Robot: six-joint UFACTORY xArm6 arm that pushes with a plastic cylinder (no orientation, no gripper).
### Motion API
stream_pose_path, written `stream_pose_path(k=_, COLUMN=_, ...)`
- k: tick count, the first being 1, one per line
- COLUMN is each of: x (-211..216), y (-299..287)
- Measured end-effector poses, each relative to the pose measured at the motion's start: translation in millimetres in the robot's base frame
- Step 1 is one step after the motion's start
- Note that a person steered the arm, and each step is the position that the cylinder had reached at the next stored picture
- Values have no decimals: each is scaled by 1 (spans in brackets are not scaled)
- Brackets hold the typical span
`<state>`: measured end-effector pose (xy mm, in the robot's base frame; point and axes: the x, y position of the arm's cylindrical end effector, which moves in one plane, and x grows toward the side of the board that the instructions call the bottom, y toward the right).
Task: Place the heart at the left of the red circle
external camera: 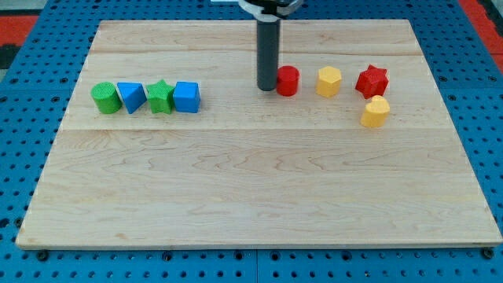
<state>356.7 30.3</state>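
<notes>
The red circle (288, 80) lies on the wooden board (251, 189) near the view's top, right of centre. My tip (267, 88) rests right against the red circle's left side. The yellow heart (376, 112) lies further to the view's right, below the red star (372, 80). A yellow hexagon (328, 81) sits between the red circle and the red star. The heart is well apart from my tip.
At the view's left a row of blocks stands close together: a green circle (104, 98), a blue triangle (130, 97), a green star (160, 96) and a blue cube (186, 97). A blue pegboard surrounds the board.
</notes>
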Motion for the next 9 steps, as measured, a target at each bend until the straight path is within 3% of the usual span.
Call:
stream_pose_path(k=1, x=51, y=-7)
stream_pose_path(k=2, x=147, y=22)
stream_pose_path(k=3, x=168, y=161)
stream_pose_path(k=4, x=119, y=248)
stream_pose_path(k=5, x=70, y=266)
stream_pose_path(k=7, x=72, y=141)
stream_pose_path(k=8, x=63, y=184)
stream_pose_path(k=9, x=55, y=145)
